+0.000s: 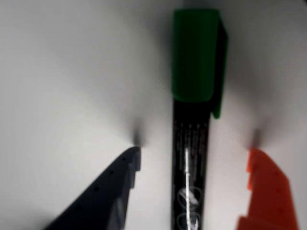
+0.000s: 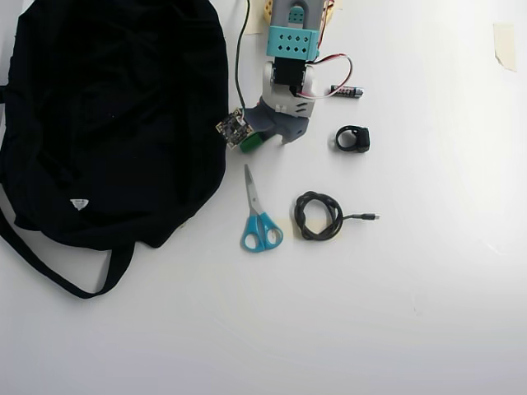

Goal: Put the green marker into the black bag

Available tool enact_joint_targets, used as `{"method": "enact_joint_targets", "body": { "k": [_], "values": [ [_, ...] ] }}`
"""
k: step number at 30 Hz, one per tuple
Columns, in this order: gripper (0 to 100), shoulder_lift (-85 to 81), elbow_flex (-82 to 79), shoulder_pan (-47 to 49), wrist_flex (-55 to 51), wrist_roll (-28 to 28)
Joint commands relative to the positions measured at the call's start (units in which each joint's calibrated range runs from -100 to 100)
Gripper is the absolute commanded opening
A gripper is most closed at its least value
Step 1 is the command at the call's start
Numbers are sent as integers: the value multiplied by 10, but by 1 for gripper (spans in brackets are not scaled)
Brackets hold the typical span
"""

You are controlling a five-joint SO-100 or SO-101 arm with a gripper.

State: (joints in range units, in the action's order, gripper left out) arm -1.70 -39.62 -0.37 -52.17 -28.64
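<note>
In the wrist view the green marker [image 1: 191,143] lies on the white table, its green cap pointing to the top of the frame. My gripper [image 1: 194,152] is open and straddles its black barrel, with the dark finger [image 1: 115,187] on the left and the orange finger [image 1: 266,191] on the right. There is a gap on each side of the barrel. In the overhead view only the marker's green cap [image 2: 252,141] peeks out from under the gripper [image 2: 263,136]. The black bag [image 2: 115,115] lies just left of it, flat on the table, with a small white tag.
Blue-handled scissors [image 2: 258,214] lie just below the gripper in the overhead view. A coiled black cable [image 2: 319,216] sits to their right, with a small black ring-shaped piece [image 2: 353,138] and a battery [image 2: 347,90] further up. The bag's strap [image 2: 49,267] loops out at the lower left.
</note>
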Motion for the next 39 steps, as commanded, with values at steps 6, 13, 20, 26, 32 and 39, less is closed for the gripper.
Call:
{"method": "enact_joint_targets", "body": {
  "k": [6,13,20,26,32,39],
  "values": [
    [29,-3,-9,-1,10,-5],
    [29,-3,-19,0,10,-5],
    [29,-3,-19,-1,10,-5],
    [29,-3,-21,-1,10,-5],
    [29,-3,-21,-2,10,-5],
    [26,-3,-21,-1,10,-4]
  ]
}}
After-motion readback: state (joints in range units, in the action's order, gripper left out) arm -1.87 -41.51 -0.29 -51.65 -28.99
